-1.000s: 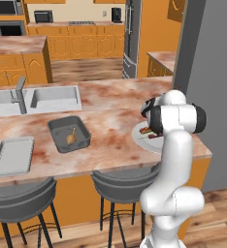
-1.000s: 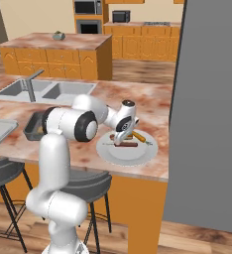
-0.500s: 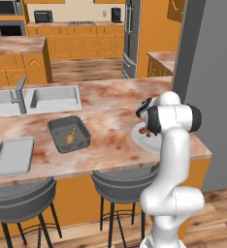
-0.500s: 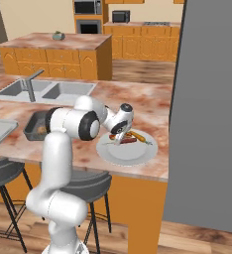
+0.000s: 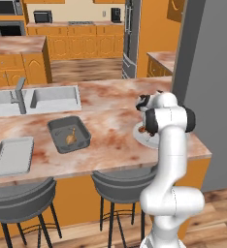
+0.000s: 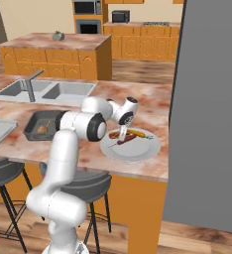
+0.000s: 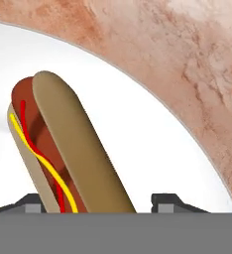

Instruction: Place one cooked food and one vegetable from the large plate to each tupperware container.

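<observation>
A hot dog in a tan bun, with red and yellow sauce lines, lies on the large white plate. My gripper is down over it with one fingertip on each side. The left fingertip is at the bun, while the right fingertip stands a small gap away. In the right base view the gripper reaches down onto the plate by the hot dog. The dark-grey tub holds a brown piece of food. The light-grey flat tray lies left of it.
The plate sits near the counter's right end, close to a grey wall. A steel double sink with a faucet lies behind the tub. Two stools stand under the counter's front edge.
The hand has stayed down at the hot dog. Its jaws have narrowed around the bun.
</observation>
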Robot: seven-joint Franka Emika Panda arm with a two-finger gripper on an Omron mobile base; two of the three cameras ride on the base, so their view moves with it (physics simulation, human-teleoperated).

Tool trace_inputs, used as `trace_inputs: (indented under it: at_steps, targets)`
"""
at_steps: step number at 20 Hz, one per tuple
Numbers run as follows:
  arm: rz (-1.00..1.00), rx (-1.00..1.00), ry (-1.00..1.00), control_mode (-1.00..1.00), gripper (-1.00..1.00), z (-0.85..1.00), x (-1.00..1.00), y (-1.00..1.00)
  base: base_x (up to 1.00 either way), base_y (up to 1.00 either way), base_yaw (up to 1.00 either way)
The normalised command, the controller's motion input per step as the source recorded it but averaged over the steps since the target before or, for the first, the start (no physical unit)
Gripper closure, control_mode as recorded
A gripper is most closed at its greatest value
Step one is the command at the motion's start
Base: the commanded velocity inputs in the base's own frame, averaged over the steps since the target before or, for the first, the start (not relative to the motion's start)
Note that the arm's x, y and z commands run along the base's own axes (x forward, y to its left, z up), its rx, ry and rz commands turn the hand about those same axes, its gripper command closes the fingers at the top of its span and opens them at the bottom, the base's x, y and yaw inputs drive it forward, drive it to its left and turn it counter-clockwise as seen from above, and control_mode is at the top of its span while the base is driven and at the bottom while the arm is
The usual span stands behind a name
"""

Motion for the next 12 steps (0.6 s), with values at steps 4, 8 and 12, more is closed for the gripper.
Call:
trace_inputs:
  at_steps: [4,8,12]
  targets:
    - [0.31,0.00,-0.12,-1.00,1.00,-0.41,-0.69,0.00,0.00,0.00,0.00]
    - [0.10,0.00,-0.48,-1.00,1.00,0.23,-0.84,0.24,0.00,0.00,0.00]
    - [0.02,-0.05,-0.43,-1.00,1.00,0.50,-0.78,0.72,0.00,0.00,0.00]
